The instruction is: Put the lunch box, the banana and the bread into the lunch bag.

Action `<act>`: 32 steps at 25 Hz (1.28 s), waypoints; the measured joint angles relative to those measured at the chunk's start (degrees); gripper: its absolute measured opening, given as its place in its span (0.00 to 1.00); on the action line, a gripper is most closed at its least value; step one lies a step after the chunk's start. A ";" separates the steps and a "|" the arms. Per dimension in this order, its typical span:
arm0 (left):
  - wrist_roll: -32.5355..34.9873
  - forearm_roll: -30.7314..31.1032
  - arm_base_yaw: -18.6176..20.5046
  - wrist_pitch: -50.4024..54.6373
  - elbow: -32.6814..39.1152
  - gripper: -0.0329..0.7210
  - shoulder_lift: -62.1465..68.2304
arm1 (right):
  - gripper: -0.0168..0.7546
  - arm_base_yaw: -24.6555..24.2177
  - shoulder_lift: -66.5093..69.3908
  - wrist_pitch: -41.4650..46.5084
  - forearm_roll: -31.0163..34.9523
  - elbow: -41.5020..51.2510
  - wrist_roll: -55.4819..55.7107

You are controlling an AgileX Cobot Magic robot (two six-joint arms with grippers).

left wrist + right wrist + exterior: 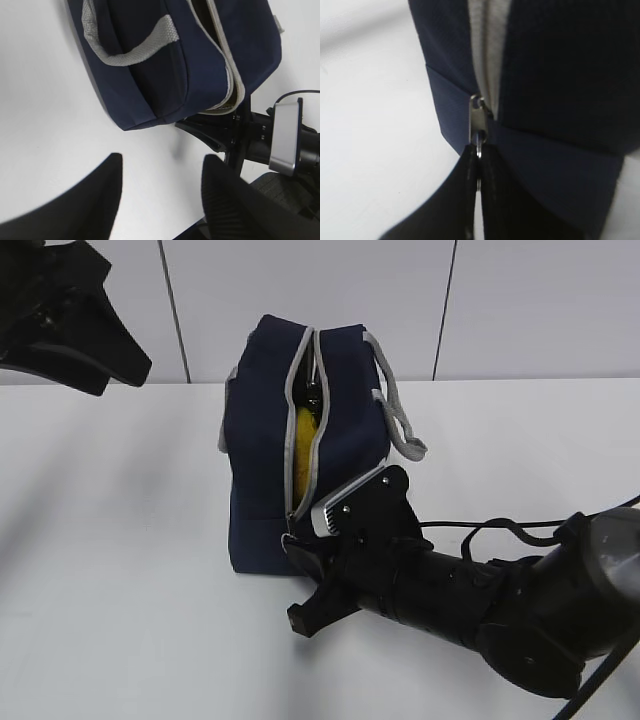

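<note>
The navy lunch bag (265,440) (150,75) (560,75) stands on the white table, its grey zipper partly open along the top. Yellow banana (304,440) shows through the gap. The lunch box and the bread are out of view. My right gripper (292,540) (479,150) is at the bag's near end, shut on the metal zipper pull (478,120). My left gripper (162,162) (115,370) hangs open above the table to the left of the bag, with nothing between its fingers.
Grey handles (400,420) (125,55) droop over the bag's sides. The right arm (480,600) (280,140) lies across the table in front of and to the right of the bag. A white wall stands behind the table.
</note>
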 joint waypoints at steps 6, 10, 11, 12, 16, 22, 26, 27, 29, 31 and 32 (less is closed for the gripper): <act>0.00 -0.02 0.00 0.00 0.00 0.53 0.00 | 0.00 0.00 -1.41 0.64 -1.60 0.00 -0.12; 0.00 -0.02 0.00 0.10 0.00 0.52 0.00 | 0.00 0.00 -2.66 0.96 -2.02 0.00 -0.23; 0.00 -0.07 0.00 0.17 0.00 0.52 0.00 | 0.00 0.00 -2.92 1.13 -2.14 0.00 -0.23; 0.00 -0.07 0.00 0.17 0.00 0.52 0.00 | 0.00 0.00 -3.04 1.58 -2.14 0.00 -0.23; 0.00 -0.07 0.00 0.17 0.00 0.52 0.00 | 0.00 -0.44 -3.28 4.45 -2.25 0.00 -0.23; 0.00 -0.09 0.00 0.22 0.00 0.52 0.00 | 0.00 -3.02 -3.28 5.13 -4.60 -0.48 -0.23; 0.00 -0.32 0.00 0.22 0.00 0.52 0.00 | 0.00 -3.37 -3.28 5.24 -9.16 -0.53 -0.23; 0.00 -0.39 0.00 0.22 0.00 0.52 0.00 | 0.00 -3.37 -3.28 5.24 -10.10 -0.53 -0.13; 0.00 -0.56 0.00 0.22 0.00 0.52 0.00 | 0.00 -3.37 -3.28 5.24 -11.21 -0.53 -0.13; 0.00 -0.74 0.00 0.22 0.00 0.52 0.00 | 0.00 -3.37 -3.28 5.24 -11.56 -0.62 0.00; 0.00 -1.01 0.00 0.33 0.00 0.52 0.00 | 0.00 -3.37 -3.28 5.24 -11.55 -0.76 0.00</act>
